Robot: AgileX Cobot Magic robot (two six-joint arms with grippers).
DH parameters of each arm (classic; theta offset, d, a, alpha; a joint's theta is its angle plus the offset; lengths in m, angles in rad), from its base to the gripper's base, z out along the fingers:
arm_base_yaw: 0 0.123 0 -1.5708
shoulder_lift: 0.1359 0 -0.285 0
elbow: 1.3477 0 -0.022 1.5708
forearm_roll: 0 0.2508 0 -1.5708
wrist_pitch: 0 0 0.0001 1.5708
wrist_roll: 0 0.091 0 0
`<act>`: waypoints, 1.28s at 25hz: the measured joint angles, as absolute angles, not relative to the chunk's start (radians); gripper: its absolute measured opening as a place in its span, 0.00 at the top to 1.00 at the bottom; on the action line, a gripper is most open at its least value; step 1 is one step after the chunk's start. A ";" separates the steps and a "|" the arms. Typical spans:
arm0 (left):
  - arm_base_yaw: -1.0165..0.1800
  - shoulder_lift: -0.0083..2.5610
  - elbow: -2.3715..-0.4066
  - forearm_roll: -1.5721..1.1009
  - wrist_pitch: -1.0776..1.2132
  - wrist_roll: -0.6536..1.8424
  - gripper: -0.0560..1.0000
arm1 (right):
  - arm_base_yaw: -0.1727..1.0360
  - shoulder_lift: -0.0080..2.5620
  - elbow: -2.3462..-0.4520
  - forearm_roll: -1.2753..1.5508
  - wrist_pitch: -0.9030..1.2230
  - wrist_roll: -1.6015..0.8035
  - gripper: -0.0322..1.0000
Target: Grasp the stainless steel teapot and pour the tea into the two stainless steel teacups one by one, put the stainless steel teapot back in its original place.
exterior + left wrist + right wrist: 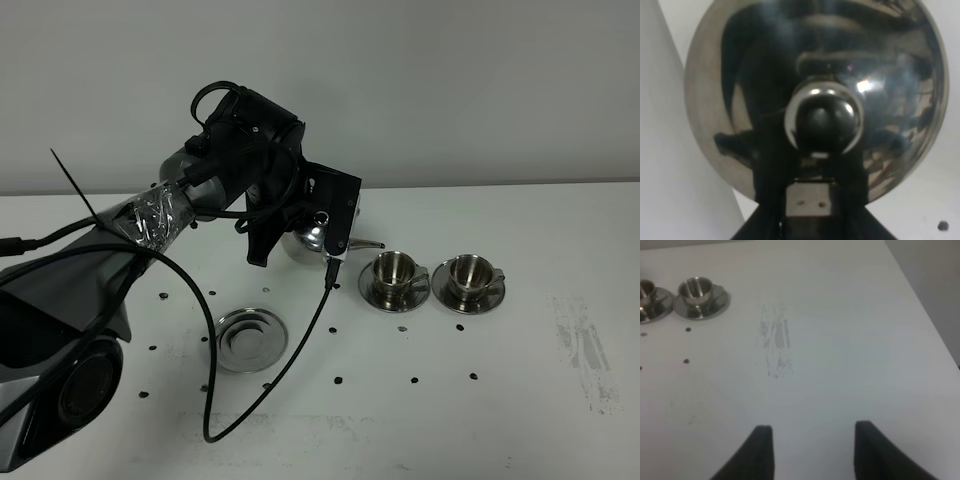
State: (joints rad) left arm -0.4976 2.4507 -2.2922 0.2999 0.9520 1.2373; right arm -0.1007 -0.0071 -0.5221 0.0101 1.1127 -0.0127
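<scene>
My left gripper [322, 225] is shut on the stainless steel teapot [308, 240] and holds it off the table, just left of the cups. Its thin spout [368, 244] points toward the nearer teacup [396, 270]. In the left wrist view the teapot's lid [880, 65] and round knob [823, 120] fill the frame. The second teacup [468, 272] stands to the right of the first, each on its own saucer. The round steel disc [250, 338] lies bare in front of the teapot. My right gripper [812, 450] is open and empty, high over the table to the right of the cups, with the second teacup [696, 290] in its view.
A black cable [300, 350] hangs from the left arm and loops over the table beside the disc. Small black dots [338, 380] mark the white table. A scuffed grey patch [775, 342] lies to the right of the cups. The table's right edge [920, 305] shows in the right wrist view.
</scene>
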 joint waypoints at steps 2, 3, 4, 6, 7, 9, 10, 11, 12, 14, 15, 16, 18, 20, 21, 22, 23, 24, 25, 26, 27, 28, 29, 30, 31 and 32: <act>-0.498 2.458 -2.292 0.300 0.938 1.238 0.73 | -0.101 -0.007 -0.522 0.010 1.113 -0.013 0.61; -0.498 2.462 -2.292 0.301 0.935 1.238 0.73 | -0.101 -0.007 -0.522 0.010 1.113 -0.013 0.61; -0.498 2.465 -2.292 0.306 0.933 1.238 0.73 | -0.101 -0.007 -0.522 0.010 1.113 -0.013 0.61; -0.503 2.467 -2.292 0.326 0.928 1.238 0.73 | -0.101 -0.007 -0.522 0.010 1.113 -0.013 0.61; -0.505 2.468 -2.292 0.338 0.928 1.238 0.73 | -0.101 -0.007 -0.522 0.010 1.113 -0.013 0.61; -0.508 2.468 -2.292 0.355 0.926 1.242 0.73 | -0.101 -0.007 -0.522 0.010 1.113 -0.013 0.61; -0.507 2.468 -2.292 0.360 0.924 1.246 0.73 | -0.101 -0.007 -0.522 0.010 1.113 -0.013 0.61; -0.508 2.468 -2.292 0.361 0.922 1.254 0.73 | -0.101 -0.007 -0.522 0.010 1.113 -0.013 0.61; -0.512 2.468 -2.292 0.366 0.921 1.259 0.73 | -0.101 -0.007 -0.522 0.010 1.113 -0.013 0.61; -0.517 2.468 -2.292 0.373 0.919 1.264 0.73 | -0.101 -0.007 -0.522 0.011 1.113 -0.013 0.61; -0.522 2.468 -2.292 0.374 0.916 1.265 0.73 | -0.101 -0.007 -0.522 0.011 1.113 -0.013 0.61; -0.526 2.468 -2.292 0.381 0.912 1.265 0.73 | -0.101 -0.007 -0.522 0.011 1.113 -0.013 0.61; -0.530 2.468 -2.292 0.386 0.908 1.265 0.73 | -0.101 -0.007 -0.522 0.011 1.113 -0.013 0.61; -0.535 2.468 -2.292 0.396 0.906 1.265 0.73 | -0.101 -0.007 -0.522 0.011 1.113 -0.013 0.61; -0.536 2.468 -2.292 0.400 0.905 1.265 0.73 | -0.101 -0.007 -0.522 0.011 1.113 -0.013 0.61; -0.538 2.468 -2.292 0.404 0.901 1.265 0.73 | -0.101 -0.007 -0.522 0.011 1.113 -0.013 0.61; -0.539 2.468 -2.292 0.413 0.901 1.265 0.73 | -0.101 -0.007 -0.522 0.011 1.113 -0.013 0.61; -0.540 2.468 -2.292 0.422 0.901 1.265 0.73 | -0.101 -0.007 -0.522 0.011 1.113 -0.013 0.61; -0.541 2.468 -2.292 0.431 0.901 1.265 0.73 | -0.101 -0.007 -0.522 0.011 1.113 -0.013 0.61; -0.543 2.468 -2.292 0.442 0.901 1.265 0.73 | -0.101 -0.007 -0.522 0.012 1.113 -0.013 0.61; -0.544 2.468 -2.292 0.447 0.901 1.265 0.73 | -0.101 -0.007 -0.522 0.012 1.113 -0.013 0.61; -0.545 2.468 -2.292 0.449 0.901 1.265 0.73 | -0.101 -0.007 -0.522 0.012 1.113 -0.013 0.61; -0.546 2.468 -2.292 0.449 0.901 1.265 0.73 | -0.101 -0.007 -0.522 0.012 1.113 -0.013 0.61; -0.546 2.468 -2.292 0.449 0.901 1.265 0.73 | -0.101 -0.007 -0.522 0.012 1.113 -0.013 0.61; -0.546 2.468 -2.292 0.450 0.901 1.265 0.73 | -0.101 -0.007 -0.522 0.012 1.113 -0.013 0.61; -0.546 2.468 -2.292 0.451 0.901 1.265 0.73 | -0.101 -0.007 -0.522 0.012 1.113 -0.013 0.61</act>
State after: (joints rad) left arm -0.5460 2.4684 -2.2922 0.4512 0.9010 1.2654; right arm -0.1007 -0.0071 -0.5221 0.0120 1.1127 -0.0127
